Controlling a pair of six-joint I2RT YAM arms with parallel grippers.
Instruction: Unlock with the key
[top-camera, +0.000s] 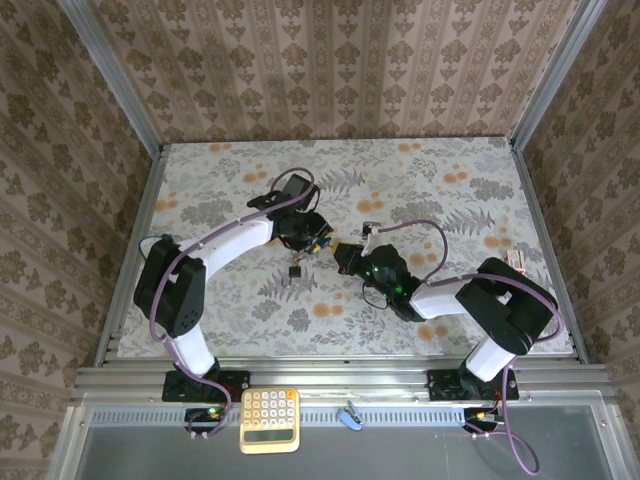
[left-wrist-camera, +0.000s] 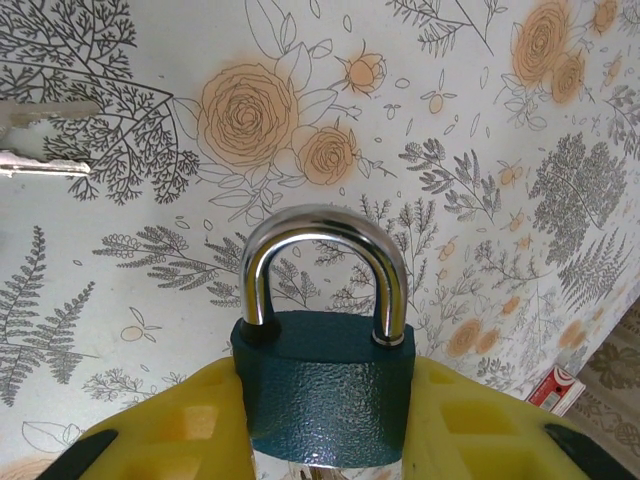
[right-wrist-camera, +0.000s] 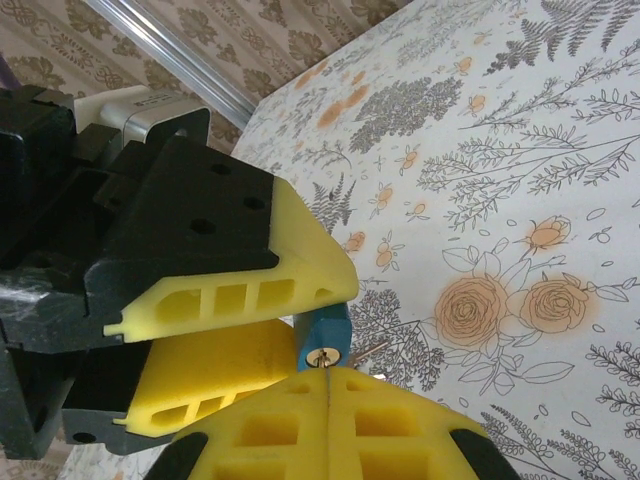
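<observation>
The left gripper (left-wrist-camera: 325, 405) is clamped on the padlock (left-wrist-camera: 325, 385): its yellow pads (left-wrist-camera: 190, 425) squeeze the dark teal body from both sides at the bottom centre of the left wrist view, and the steel shackle (left-wrist-camera: 325, 225) stands up seated in the body, so the lock is not yet open. At the bottom of the right wrist view the right gripper (right-wrist-camera: 330, 405) has its pads pressed together, their tip right at the brass keyhole end (right-wrist-camera: 322, 357) of the lock. A key is pinched in that seam.

By my reading, the step in hand is getting the key into the keyway. The next move calls for a straight, aligned push and then a turn of the right wrist while the left holds the body firm.

Loose keys (top-camera: 295, 272) lie on the floral tablecloth (top-camera: 450, 190) just below the grippers in the top view, at centre. Patterned wallpaper (top-camera: 330, 70) and aluminium rails (top-camera: 120, 90) box the table in. A yellow calculator (top-camera: 270, 420) sits on the ledge at bottom centre.
</observation>
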